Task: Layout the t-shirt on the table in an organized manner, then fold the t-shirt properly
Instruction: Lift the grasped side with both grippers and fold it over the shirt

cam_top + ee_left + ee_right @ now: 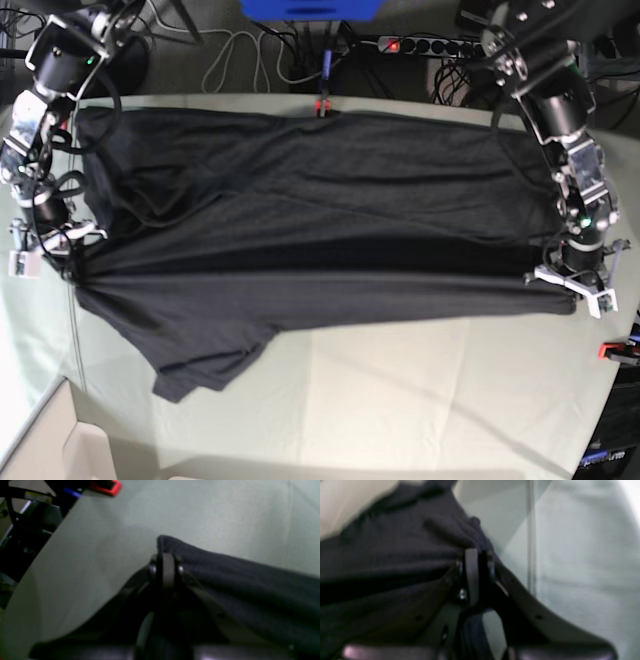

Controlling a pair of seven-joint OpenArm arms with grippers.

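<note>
Fold under way: both claws, left (577, 281) and right (62, 262), pinch the t-shirt (320, 215) at opposite bench (420, 400) edges; next, let go.

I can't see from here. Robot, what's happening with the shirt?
Both hands, left and right, shut on the t-shirt. Shirt stretched across the table. Nothing in the way.

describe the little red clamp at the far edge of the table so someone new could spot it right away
Start at the table, covered in pale grey-green cloth, with the black t-shirt stretched across it. Follow the shirt's far edge to about its middle, below the blue box: the small red clamp sits there on the table's rim. It is the only red spot along that far edge.
</note>
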